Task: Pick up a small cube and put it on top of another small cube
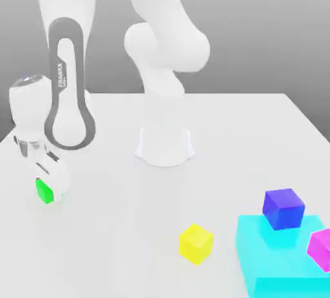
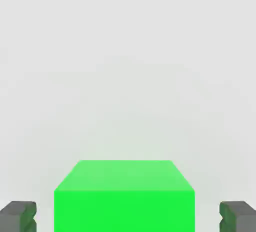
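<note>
Pale surface (image 1: 116,239) lying before grey backdrop (image 1: 225,52) | exterior view: green cube (image 1: 44,191) sitting eight o'clock | hand view: gripper (image 2: 128,218) jaws standing spread around it, gaps showing

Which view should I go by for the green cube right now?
The hand view: the green cube shows large there, between the open fingers, a gap on either side. The exterior view shows it small, partly hidden by the gripper.

The pale table (image 1: 122,239) over there carries the green cube (image 1: 44,191), the yellow cube (image 1: 196,244), a cyan block (image 1: 280,255) and the robot's white base (image 1: 165,147).
</note>
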